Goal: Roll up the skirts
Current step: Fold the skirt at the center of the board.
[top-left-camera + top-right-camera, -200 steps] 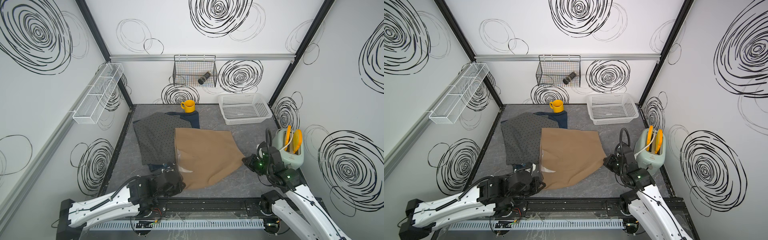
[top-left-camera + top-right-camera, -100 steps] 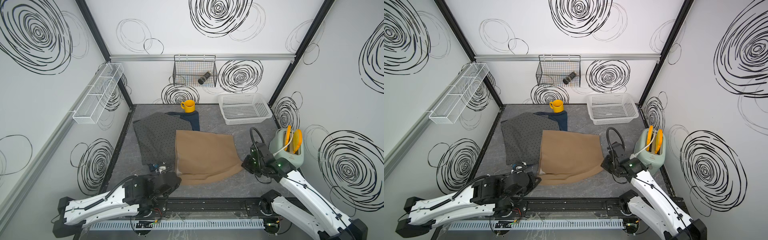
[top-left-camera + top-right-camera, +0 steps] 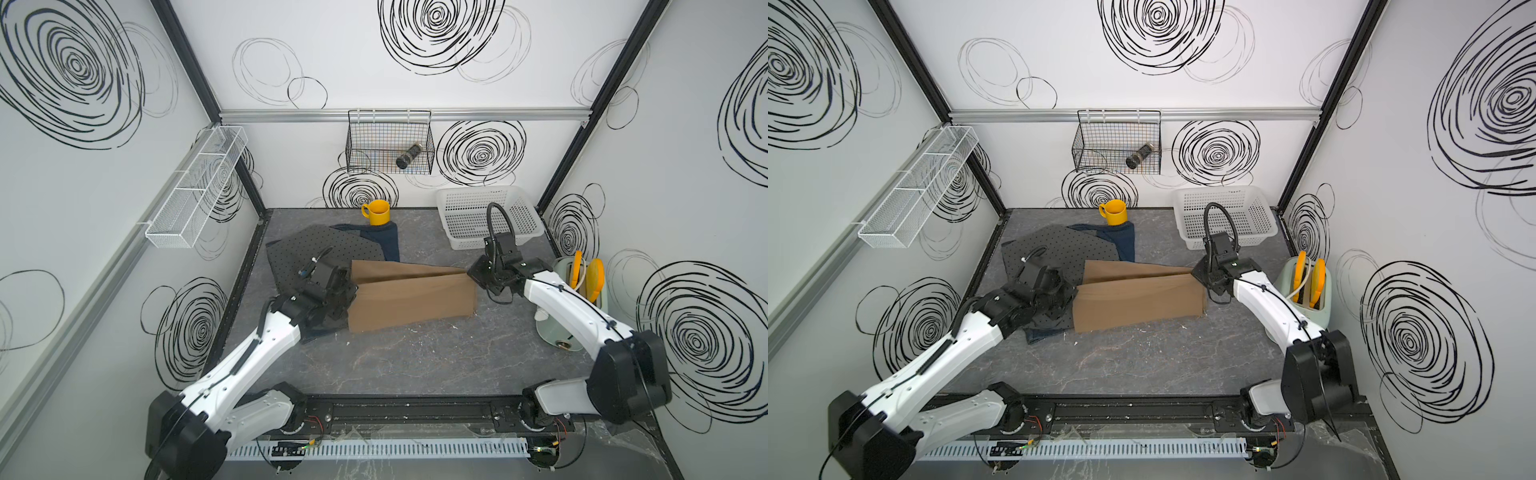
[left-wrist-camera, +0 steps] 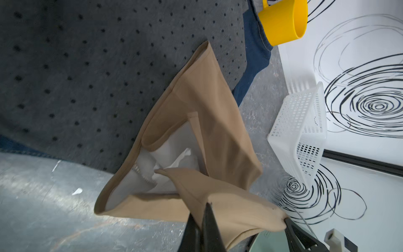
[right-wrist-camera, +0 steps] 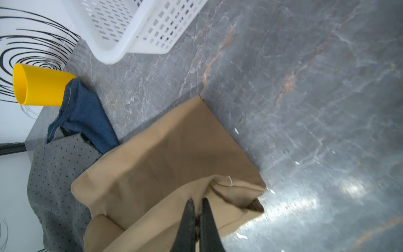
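Top views: tan skirt pinched at both ends, mid-fold

Spread on table (image 3: 415,374), robot side of mug (image 3: 378,212): grey skirt (image 3: 332,249) to its left, over denim skirt (image 3: 388,245) touching mug; tan skirt (image 3: 411,299) nearer the robot, overlapping grey. Doubled lengthwise, near edge brought over toward mug, probably to narrow it for rolling. Stretched low from both sides, wrists angled inward. Clamped tight on tan cloth: left gripper (image 4: 205,220) at the end left of mug, right gripper (image 5: 196,216) at the opposite end, to hold the fold taut.
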Controlling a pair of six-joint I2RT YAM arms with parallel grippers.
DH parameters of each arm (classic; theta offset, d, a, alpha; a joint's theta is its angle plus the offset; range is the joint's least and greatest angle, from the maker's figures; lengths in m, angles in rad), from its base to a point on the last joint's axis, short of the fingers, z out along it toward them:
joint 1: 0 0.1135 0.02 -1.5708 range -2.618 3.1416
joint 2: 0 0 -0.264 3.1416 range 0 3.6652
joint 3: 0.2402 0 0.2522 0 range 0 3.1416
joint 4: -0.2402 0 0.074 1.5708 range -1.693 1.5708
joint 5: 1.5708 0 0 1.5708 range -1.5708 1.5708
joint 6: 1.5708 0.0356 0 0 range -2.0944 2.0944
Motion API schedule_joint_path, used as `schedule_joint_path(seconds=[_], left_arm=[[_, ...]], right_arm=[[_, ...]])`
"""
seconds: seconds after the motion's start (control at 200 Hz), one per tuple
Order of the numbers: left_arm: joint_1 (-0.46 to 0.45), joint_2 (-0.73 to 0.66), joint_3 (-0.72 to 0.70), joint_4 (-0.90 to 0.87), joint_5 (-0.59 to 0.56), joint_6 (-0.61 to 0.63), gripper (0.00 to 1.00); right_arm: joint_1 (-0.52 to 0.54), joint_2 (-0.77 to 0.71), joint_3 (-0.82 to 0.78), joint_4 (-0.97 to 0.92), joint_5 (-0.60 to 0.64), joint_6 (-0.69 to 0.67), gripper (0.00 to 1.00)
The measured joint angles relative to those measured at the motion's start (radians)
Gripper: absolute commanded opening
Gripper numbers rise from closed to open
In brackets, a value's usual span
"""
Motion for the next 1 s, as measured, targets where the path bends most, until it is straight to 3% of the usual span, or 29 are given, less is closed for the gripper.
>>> schedule_joint_path(seconds=[0.27, 0.625, 0.796, 0.936, 0.986, 1.001], left_arm=[[0.106, 0.245, 0.152, 0.010, 0.014, 0.135, 0.00], [0.183, 0.498, 0.218, 0.055, 0.081, 0.254, 0.00], [0.188, 0.570, 0.283, 0.063, 0.097, 0.313, 0.01], [0.190, 0.605, 0.349, 0.063, 0.098, 0.340, 0.00], [0.192, 0.629, 0.373, 0.064, 0.098, 0.349, 0.00], [0.192, 0.636, 0.377, 0.064, 0.098, 0.350, 0.06]], right_arm=[[-0.042, 0.290, 0.152, 0.014, -0.101, 0.000, 0.00], [-0.042, 0.354, 0.182, 0.042, -0.090, -0.001, 0.00], [-0.047, 0.383, 0.186, 0.045, -0.071, -0.003, 0.08], [-0.054, 0.397, 0.196, 0.046, -0.064, -0.003, 0.09], [-0.056, 0.397, 0.197, 0.048, -0.060, -0.004, 0.17], [-0.056, 0.397, 0.197, 0.050, -0.059, -0.002, 0.20]])
